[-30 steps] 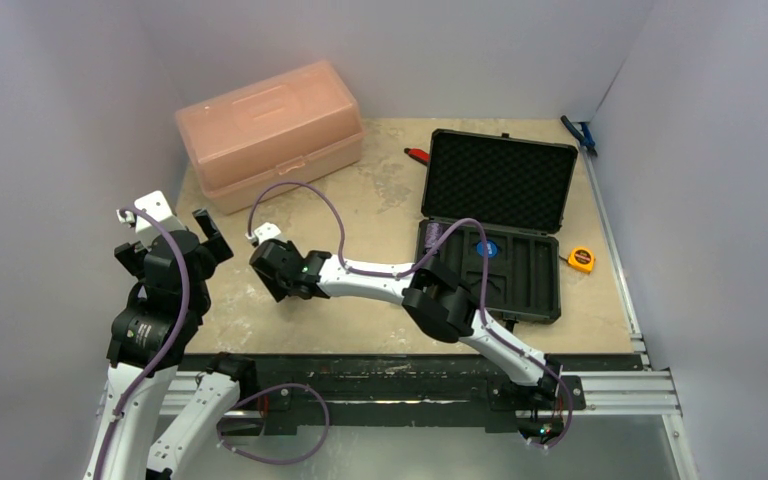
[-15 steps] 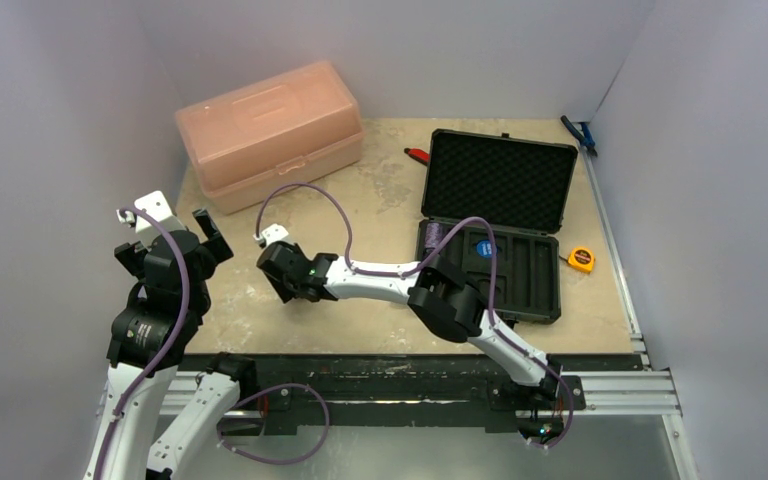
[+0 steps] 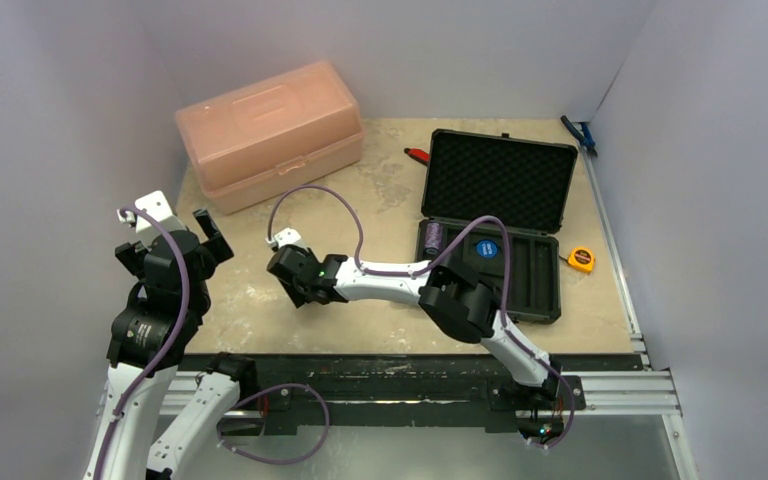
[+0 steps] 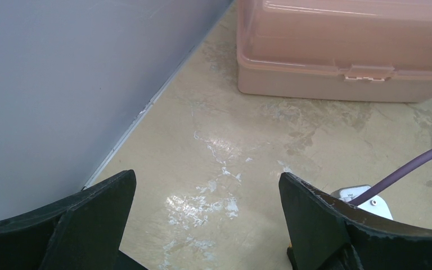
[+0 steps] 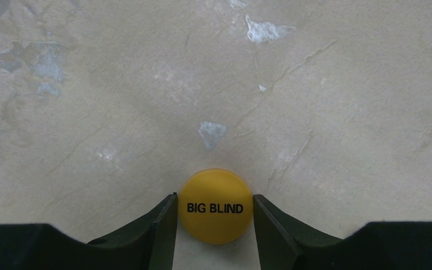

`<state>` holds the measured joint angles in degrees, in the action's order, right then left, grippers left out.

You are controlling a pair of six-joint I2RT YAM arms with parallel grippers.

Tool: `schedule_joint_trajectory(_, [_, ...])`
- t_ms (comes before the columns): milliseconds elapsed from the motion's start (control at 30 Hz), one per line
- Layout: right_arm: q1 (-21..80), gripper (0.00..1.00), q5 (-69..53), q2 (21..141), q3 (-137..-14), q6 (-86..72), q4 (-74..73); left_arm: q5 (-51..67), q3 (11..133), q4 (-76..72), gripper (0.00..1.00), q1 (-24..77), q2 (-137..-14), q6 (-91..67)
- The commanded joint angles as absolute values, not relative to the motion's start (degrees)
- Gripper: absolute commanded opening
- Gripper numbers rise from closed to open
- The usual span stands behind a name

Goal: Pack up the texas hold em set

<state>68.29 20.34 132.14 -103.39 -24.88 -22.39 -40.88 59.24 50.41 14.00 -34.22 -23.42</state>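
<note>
The black briefcase (image 3: 538, 282) lies open at the right, its foam lid (image 3: 500, 180) upright. One purple chip stack (image 3: 435, 237) and a blue disc (image 3: 486, 249) lie in its tray. My right gripper (image 3: 295, 288) reaches left over the table's middle. In the right wrist view it (image 5: 214, 195) is shut on the yellow disc (image 5: 216, 207) marked BIG BLIND, a finger on each side. My left gripper (image 3: 210, 235) is open and empty at the left, also in its wrist view (image 4: 206, 174). The dice and a second purple stack are not in view.
The translucent pink box (image 3: 270, 130) stands at the back left, also in the left wrist view (image 4: 343, 50). A yellow tape measure (image 3: 581, 260) lies right of the case. A red-handled item (image 3: 416, 155) lies behind the case's left corner. Walls close in on both sides.
My right gripper has moved a little to the right and toward the near edge, with its cable following. The left arm has not moved.
</note>
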Motion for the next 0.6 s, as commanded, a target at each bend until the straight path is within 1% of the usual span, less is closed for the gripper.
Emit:
schedule_joint_trajectory(0, [68.1, 0.34, 21.9, 128.1, -100.7, -25.9, -27.6, -40.7, 59.1, 48.7, 0.99, 13.7, -34.3, -23.5])
schedule_joint_trajectory(267, [68.1, 0.33, 23.2, 123.8, -98.6, -26.5, -27.9, -40.6, 59.1, 48.8, 0.99, 13.7, -34.5, -23.4])
schedule_joint_trajectory(567, [68.1, 0.33, 23.7, 121.9, -98.3, -26.9, -28.5, -40.5, 59.0, 48.7, 0.99, 13.7, -34.5, -23.3])
